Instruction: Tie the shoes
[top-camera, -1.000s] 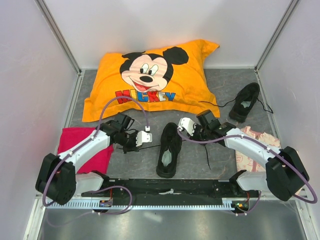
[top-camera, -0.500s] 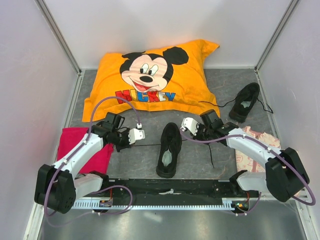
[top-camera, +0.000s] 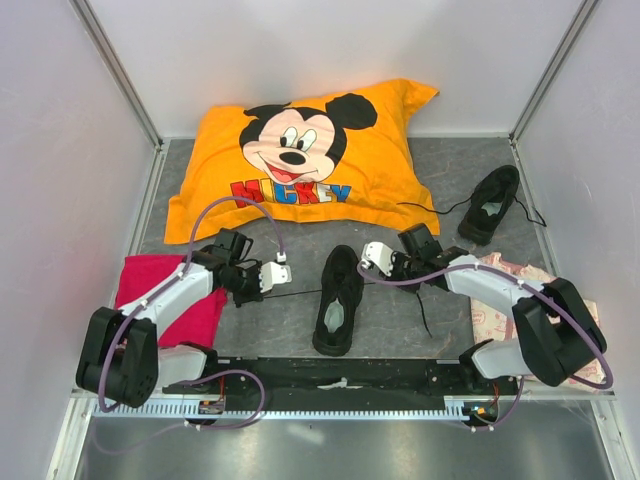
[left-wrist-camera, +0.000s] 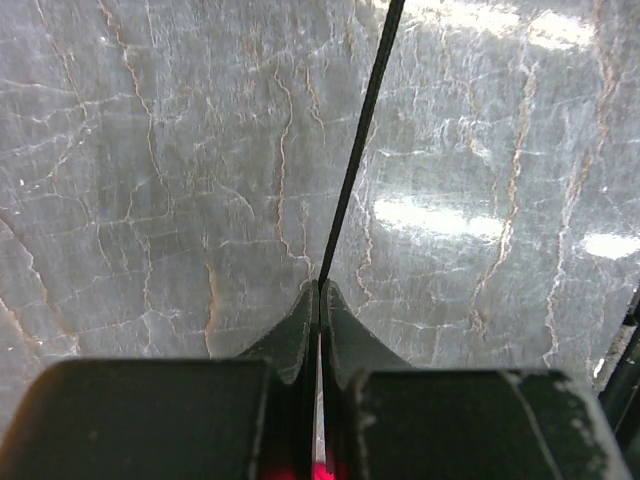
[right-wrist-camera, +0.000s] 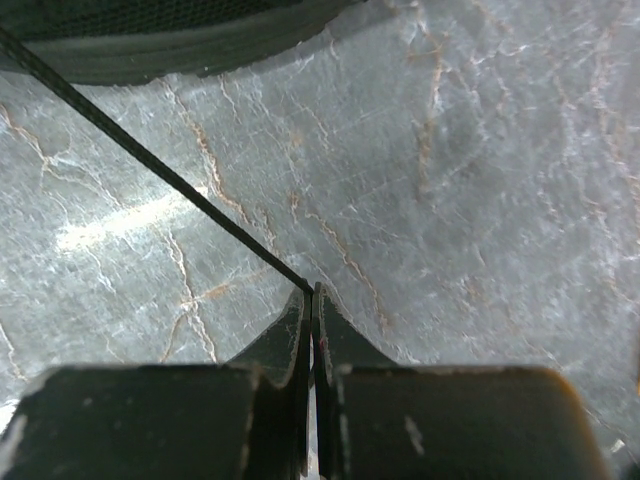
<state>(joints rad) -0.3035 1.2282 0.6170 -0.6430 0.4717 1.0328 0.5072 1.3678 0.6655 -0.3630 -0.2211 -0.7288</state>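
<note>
A black sneaker (top-camera: 337, 300) lies in the middle of the table, toe toward the pillow. Its edge shows at the top of the right wrist view (right-wrist-camera: 170, 40). The second black sneaker (top-camera: 490, 205) lies at the far right with loose laces. My left gripper (top-camera: 279, 271) is shut on a thin black lace (left-wrist-camera: 358, 140) stretched taut toward the middle shoe. My right gripper (top-camera: 369, 255) is shut on the other lace (right-wrist-camera: 160, 170), which runs taut to the same shoe. Each gripper stands to one side of that shoe, just above the grey table.
An orange Mickey pillow (top-camera: 300, 160) lies at the back. A red cloth (top-camera: 192, 315) lies under the left arm. A pale patterned cloth (top-camera: 505, 300) lies under the right arm. White walls close in the grey stone-patterned table (top-camera: 270, 320).
My left gripper pulled its lace left, away from the shoe, then eased slightly back. My right gripper shifted a little with its lace. The shoe stays put.
</note>
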